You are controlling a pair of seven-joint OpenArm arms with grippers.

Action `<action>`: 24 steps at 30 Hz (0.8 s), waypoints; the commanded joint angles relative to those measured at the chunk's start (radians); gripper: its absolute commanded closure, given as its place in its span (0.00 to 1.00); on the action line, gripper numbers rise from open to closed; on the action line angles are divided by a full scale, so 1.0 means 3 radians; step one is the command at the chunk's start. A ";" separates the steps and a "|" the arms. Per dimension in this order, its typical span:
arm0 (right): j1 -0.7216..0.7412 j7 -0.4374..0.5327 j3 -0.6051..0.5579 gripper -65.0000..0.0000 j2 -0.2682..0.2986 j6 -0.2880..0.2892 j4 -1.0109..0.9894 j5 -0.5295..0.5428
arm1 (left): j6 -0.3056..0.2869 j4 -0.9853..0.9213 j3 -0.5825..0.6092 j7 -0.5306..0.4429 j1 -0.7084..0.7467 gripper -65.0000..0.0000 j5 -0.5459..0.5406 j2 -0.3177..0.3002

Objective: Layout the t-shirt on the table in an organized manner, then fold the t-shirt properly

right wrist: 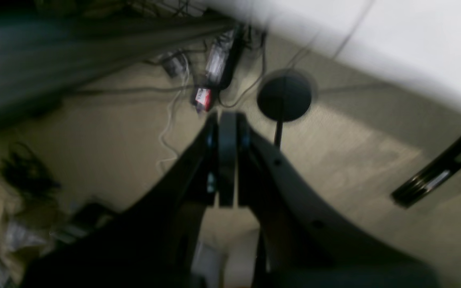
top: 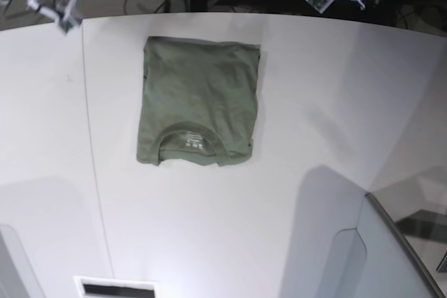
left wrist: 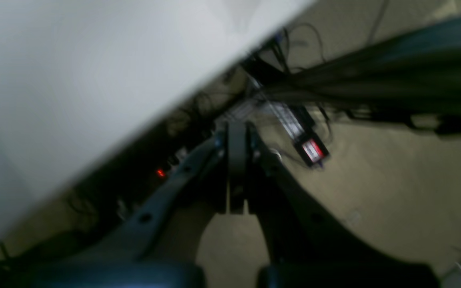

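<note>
White table (top: pixel 314 102), folded t-shirt (top: pixel 199 95)

left gripper (left wrist: pixel 237 168): dark grey to black; two broad curved finger arms sweep in from the lower corners to a narrow tip
left finger arms: round screw holes spaced along the near-side arm; surface matt, picture blurred
left tip: flat black pads pressed together, with a thin pale seam between them
right gripper (right wrist: pixel 227 160): black, same forked build; two wide curved arms narrow to a slim tip
right tip: a grey-black centre strip between darker side plates, small blue glint on the side
right finger arms: small round holes along the outer arm
markings: none legible
</note>
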 commanded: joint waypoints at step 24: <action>0.1443 0.2095 -0.1332 1.00 -0.1247 0.0609 -0.5204 -0.1378 | 0.0994 -0.6200 0.1703 -0.3295 -0.1993 1.00 -0.0041 0.0874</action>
